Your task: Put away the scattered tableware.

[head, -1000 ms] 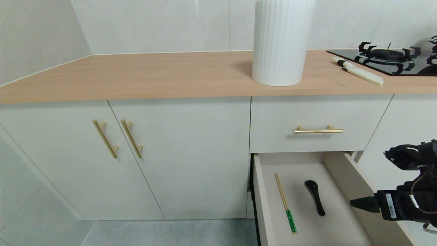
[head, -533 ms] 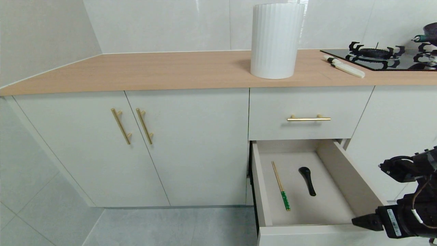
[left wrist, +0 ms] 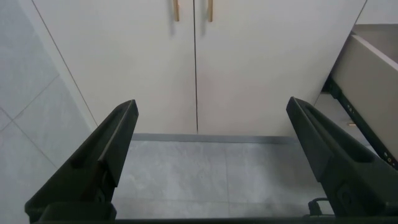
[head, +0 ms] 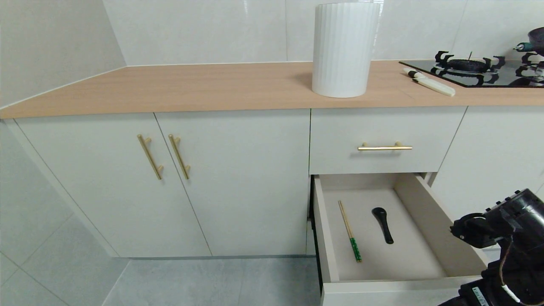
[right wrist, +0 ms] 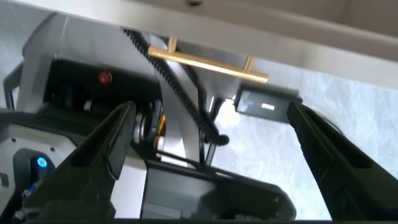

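The lower drawer (head: 325, 238) stands pulled out from the cabinet, and the tableware lies on its floor. A pair of chopsticks (head: 349, 238) with green ends lies lengthwise nearer the drawer's left wall. A black spoon (head: 383, 225) lies beside them toward the drawer's middle, with its bowl pointing to the back. The two are near each other but apart.

Straight above the open drawer is a shut drawer with a gold bar handle (head: 384, 147). Above that, on the wooden counter (head: 191, 87), stands a tall white ribbed jar (head: 343, 49). To the right of the jar, above the drawer's right side, a pale knife (head: 429, 82) lies flat next to the black stove (head: 467, 68). To the left of the open drawer are two shut cupboard doors (head: 170, 187) with gold handles.

The right arm (head: 505, 229) sits low beside the drawer's front right corner. The right gripper (right wrist: 211, 112) has its fingers spread wide with nothing between them (a gold handle (right wrist: 208, 62) on a pale panel shows beyond them, apart from both). The left gripper (left wrist: 211, 109) is likewise spread and holds nothing. It faces the cupboard doors and grey floor to the left of the open drawer, whose side (left wrist: 367, 68) shows at the edge
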Motion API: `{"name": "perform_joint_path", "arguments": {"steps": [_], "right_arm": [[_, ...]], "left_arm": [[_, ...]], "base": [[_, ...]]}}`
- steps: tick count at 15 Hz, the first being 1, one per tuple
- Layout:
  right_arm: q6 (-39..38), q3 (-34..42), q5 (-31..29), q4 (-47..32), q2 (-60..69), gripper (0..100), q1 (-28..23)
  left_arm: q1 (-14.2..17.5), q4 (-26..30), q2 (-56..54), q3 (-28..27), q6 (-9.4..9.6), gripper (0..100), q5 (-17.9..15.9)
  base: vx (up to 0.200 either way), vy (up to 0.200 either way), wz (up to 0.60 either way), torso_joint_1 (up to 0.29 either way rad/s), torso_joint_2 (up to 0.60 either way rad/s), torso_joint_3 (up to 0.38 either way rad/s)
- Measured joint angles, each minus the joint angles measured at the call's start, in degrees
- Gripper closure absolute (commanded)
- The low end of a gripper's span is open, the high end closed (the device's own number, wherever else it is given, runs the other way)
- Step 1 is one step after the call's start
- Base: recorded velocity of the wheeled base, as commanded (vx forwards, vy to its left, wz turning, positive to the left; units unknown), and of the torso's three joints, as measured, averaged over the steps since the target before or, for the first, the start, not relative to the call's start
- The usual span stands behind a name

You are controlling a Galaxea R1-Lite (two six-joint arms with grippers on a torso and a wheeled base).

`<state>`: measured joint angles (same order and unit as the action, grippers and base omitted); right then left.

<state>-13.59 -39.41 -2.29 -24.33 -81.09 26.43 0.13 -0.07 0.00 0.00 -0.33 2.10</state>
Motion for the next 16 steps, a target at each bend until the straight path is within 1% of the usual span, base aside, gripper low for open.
{"name": "perform_joint_path", "arguments": {"steps": [3,7,8,9,12,16], "right_arm": [[-3.07,0.0,-0.13,0.91,-4.16,0,1.68],[-5.29,0.06,-1.4,3.73,-8.57,0,2.01],[-6.14,0.09,-4.33,5.95,-9.42,0,2.01],[-6.63,0.2,-5.56,6.99,-10.11,0,1.95],[-6.9,0.35,-5.91,9.01,-11.87,0,1.85],[-6.6,-1.29,-7.34,14.29,-14.63,0,1.35]], "left_arm": [[0.02,0.0,0.0,0.0,0.01,0,0.0],[0.0,0.0,0.0,0.0,0.01,0,0.0],[0.0,0.0,0.0,0.0,0.0,0,0.0],[0.0,0.0,0.0,0.0,0.01,0,0.0],[0.02,0.0,0.0,-0.02,0.01,0,0.0],[0.02,0.0,0.0,-0.02,0.0,0,0.0]], "base": [[0.0,0.0,0.0,0.0,0.0,0.0],[0.0,0.0,0.0,0.0,0.0,0.0],[0.0,0.0,0.0,0.0,0.0,0.0],[0.0,0.0,0.0,0.0,0.0,0.0],[0.0,0.0,0.0,0.0,0.0,0.0],[0.0,0.0,0.0,0.0,0.0,0.0]]}}
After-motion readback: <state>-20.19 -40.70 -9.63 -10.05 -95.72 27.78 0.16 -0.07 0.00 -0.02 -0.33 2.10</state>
